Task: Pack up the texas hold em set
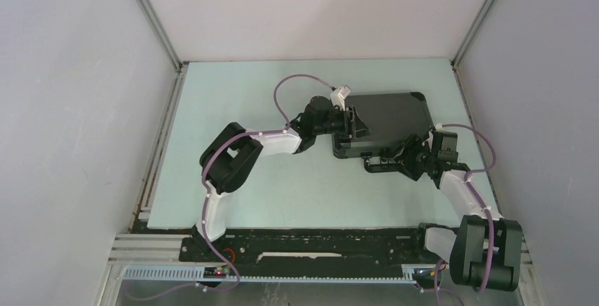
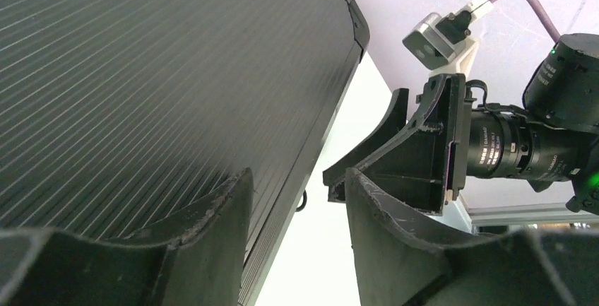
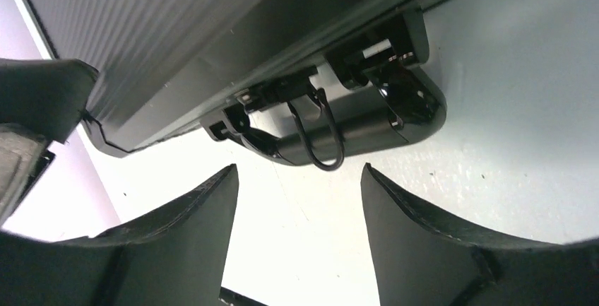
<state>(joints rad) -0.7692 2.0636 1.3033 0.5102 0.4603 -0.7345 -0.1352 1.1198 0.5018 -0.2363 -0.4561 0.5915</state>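
right gripper (image 3: 298, 172): at case (image 1: 388, 119) near edge, fingers spread wide, holding nothing; handle (image 3: 353, 136) just beyond the gap, clear of both tips | left gripper (image 2: 297, 179): at case left edge, fingers apart, empty; one finger (image 2: 205, 242) overlaps the ribbed lid, the other lies off the edge | case: lid shut, flat on table (image 1: 247, 101)

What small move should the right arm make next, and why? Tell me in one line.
Probably ease the right gripper forward onto the wire loop at the handle. The case looks shut, the loop hangs loose as if unfastened, and the open jaws point at it without touching.
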